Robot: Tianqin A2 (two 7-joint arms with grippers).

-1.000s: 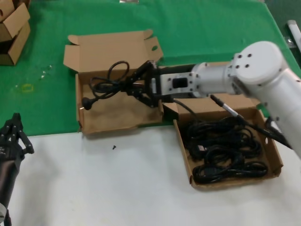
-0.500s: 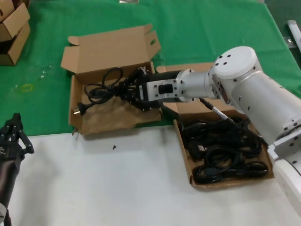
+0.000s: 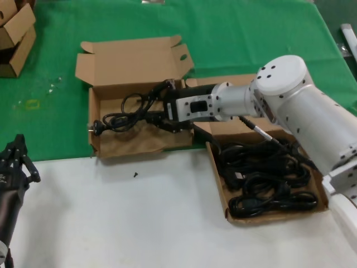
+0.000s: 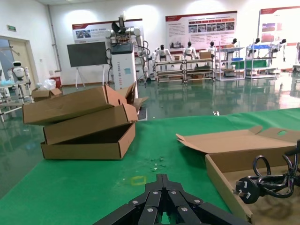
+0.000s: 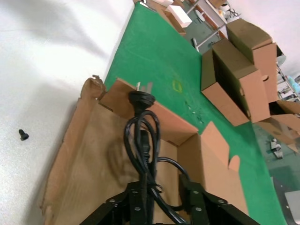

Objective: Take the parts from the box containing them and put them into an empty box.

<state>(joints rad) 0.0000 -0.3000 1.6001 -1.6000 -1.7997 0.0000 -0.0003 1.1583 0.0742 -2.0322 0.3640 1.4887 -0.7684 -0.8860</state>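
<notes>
The box containing the parts [image 3: 218, 187] sits at the right with several black coiled cords [image 3: 262, 178] inside. The other carton lies to its left with its lid [image 3: 134, 58] folded back. One cord [image 3: 125, 111] lies in it, its plug [image 3: 96, 127] resting on the left wall. My right gripper [image 3: 158, 106] is low inside this carton. In the right wrist view the right gripper [image 5: 163, 187] is open, and the cord [image 5: 140, 136] runs along one finger. My left gripper [image 3: 17, 146] is parked shut at the lower left.
Small stacked cartons [image 3: 14, 39] stand at the far left on the green mat [image 3: 251, 39]; the left wrist view also shows these cartons [image 4: 84, 126]. A small black screw [image 3: 135, 175] lies on the white table in front of the left carton.
My right gripper moved left and down into the left carton with the cord, which now rests on the carton floor. The carton slid left, then back. The left arm stayed still.
</notes>
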